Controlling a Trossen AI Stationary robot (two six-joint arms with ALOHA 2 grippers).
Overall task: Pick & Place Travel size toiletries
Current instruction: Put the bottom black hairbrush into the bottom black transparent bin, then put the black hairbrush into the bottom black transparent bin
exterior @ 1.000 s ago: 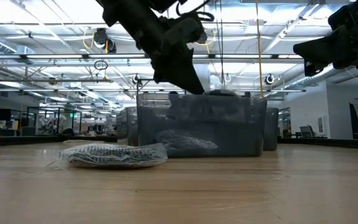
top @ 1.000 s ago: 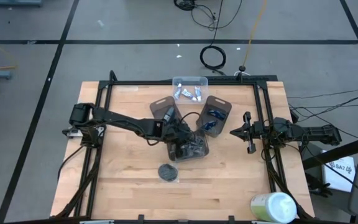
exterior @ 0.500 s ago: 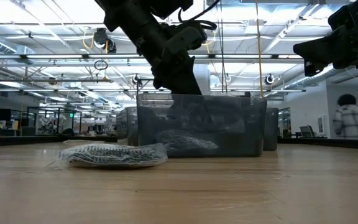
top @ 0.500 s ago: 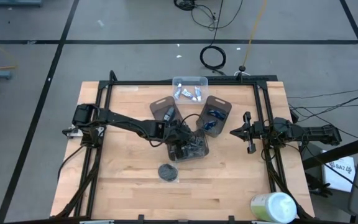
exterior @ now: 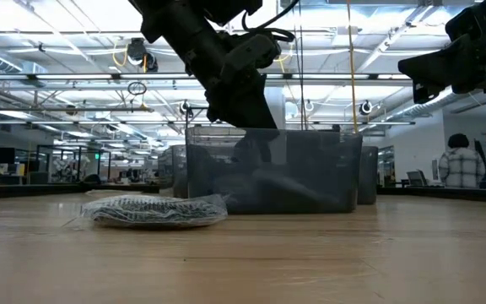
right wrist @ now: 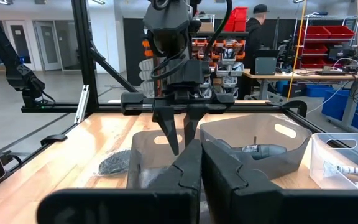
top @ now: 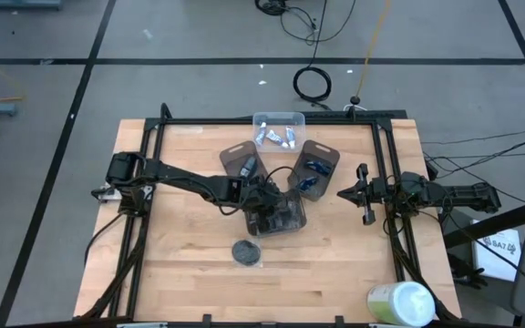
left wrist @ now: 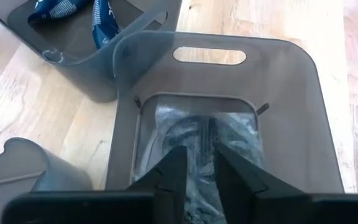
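A smoky-grey tray (top: pixel 297 221) stands mid-table and holds dark-grey discs in clear bags (left wrist: pixel 191 130). My left gripper (left wrist: pixel 197 152) points down into this tray (exterior: pixel 310 173) from above. Its fingers are a little apart over the topmost bag. Another bagged disc (top: pixel 247 252) lies flat on the table nearer the front edge (exterior: pixel 154 209). White tubes (top: pixel 276 137) lie in the clear tray. Dark-blue bottles (top: pixel 313 167) sit in a second grey tray and a grey-blue stick (top: pixel 245 166) in a third. My right gripper (top: pixel 342 193) is shut and waits, raised, to the right. My left gripper: its fingertips (left wrist: pixel 178 163) stand on either side of the bag's upper fold inside the tray, pointing down. I cannot tell whether they touch the bag. The bag lies on the other bags in the tray.
A big pale-green-and-white container (top: pixel 401 303) stands at the near right corner. A black frame (top: pixel 383 164) rims the table. The three far trays crowd the far middle. Bare wood lies to the left and along the near side. A person (exterior: pixel 460 160) stands in the room behind.
My left gripper has gone down from the tray's rim into the tray. The bag that showed at the rim beside the fingers a second ago now lies low inside the tray on the other bags.
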